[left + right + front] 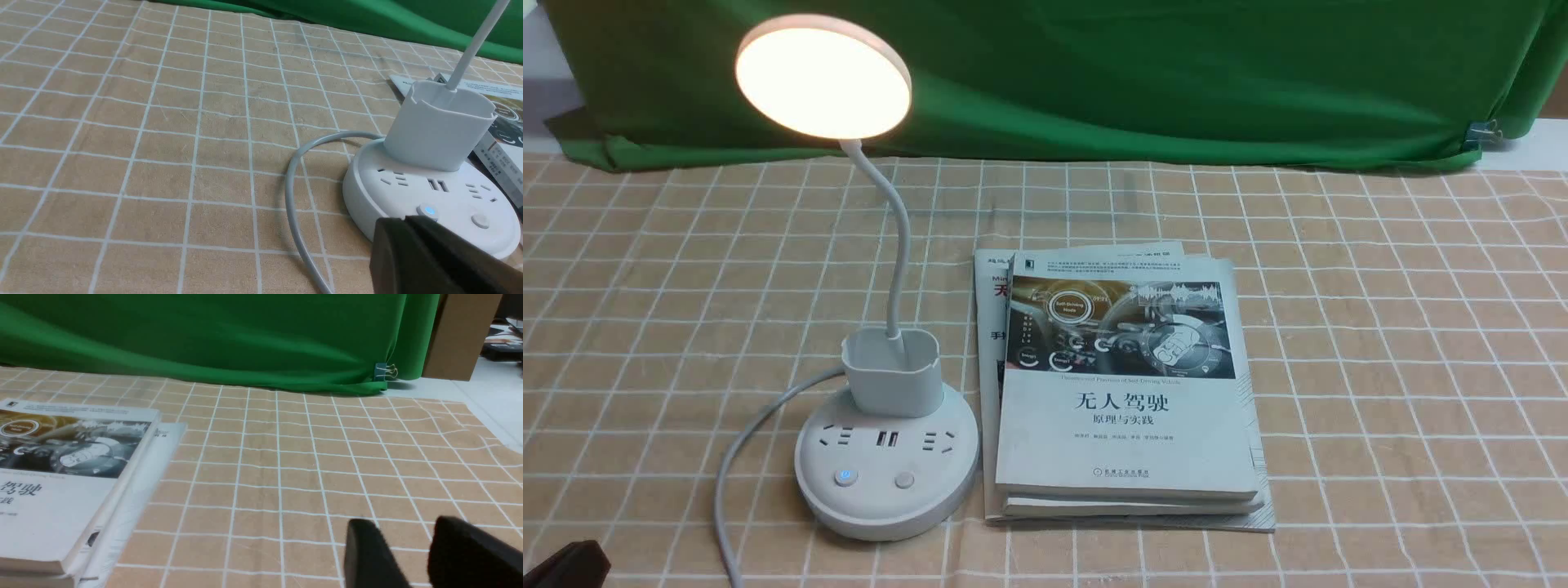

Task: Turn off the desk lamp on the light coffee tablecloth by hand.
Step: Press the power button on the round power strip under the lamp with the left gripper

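You've got the light coffee tablecloth [1380, 327], white-gridded and slightly wrinkled, across the frame, with a green backdrop cloth [1176, 82] along the top. The desk lamp [886, 457] sits lower left of centre, disc head lit, just beside stacked books [1127, 425]. The left gripper [404, 220] is at the bottom-left corner, jaws pressed together, holding nothing, apart from the lamp base. The right gripper [404, 528] has its jaws spread, empty, over the cloth. The lamp is smooth white plastic with a round base and thin gooseneck.

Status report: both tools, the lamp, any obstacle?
Left black tool shut, short of white disc-head desk lamp. Right black tool open. Lamp lit; nothing blocks its buttons.
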Action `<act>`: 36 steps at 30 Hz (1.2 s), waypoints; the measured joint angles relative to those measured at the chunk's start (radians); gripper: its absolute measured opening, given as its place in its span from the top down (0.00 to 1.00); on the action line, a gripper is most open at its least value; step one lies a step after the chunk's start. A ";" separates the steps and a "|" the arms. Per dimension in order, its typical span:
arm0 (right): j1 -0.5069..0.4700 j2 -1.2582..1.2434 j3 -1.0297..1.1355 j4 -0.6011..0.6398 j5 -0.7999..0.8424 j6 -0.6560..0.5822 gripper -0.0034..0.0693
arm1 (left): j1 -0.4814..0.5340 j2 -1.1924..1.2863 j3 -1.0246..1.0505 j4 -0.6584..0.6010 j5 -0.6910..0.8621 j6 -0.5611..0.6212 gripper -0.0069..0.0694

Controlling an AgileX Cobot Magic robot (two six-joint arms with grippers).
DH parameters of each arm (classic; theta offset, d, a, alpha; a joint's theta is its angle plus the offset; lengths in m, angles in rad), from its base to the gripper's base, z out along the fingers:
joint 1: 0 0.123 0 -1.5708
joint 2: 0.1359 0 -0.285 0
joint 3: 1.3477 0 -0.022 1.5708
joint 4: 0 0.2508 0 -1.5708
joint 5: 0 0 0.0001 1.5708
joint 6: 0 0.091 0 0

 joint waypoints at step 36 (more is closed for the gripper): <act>0.000 0.000 0.000 0.000 0.000 0.000 0.62 | 0.000 0.000 0.000 -0.234 -0.094 -0.077 0.91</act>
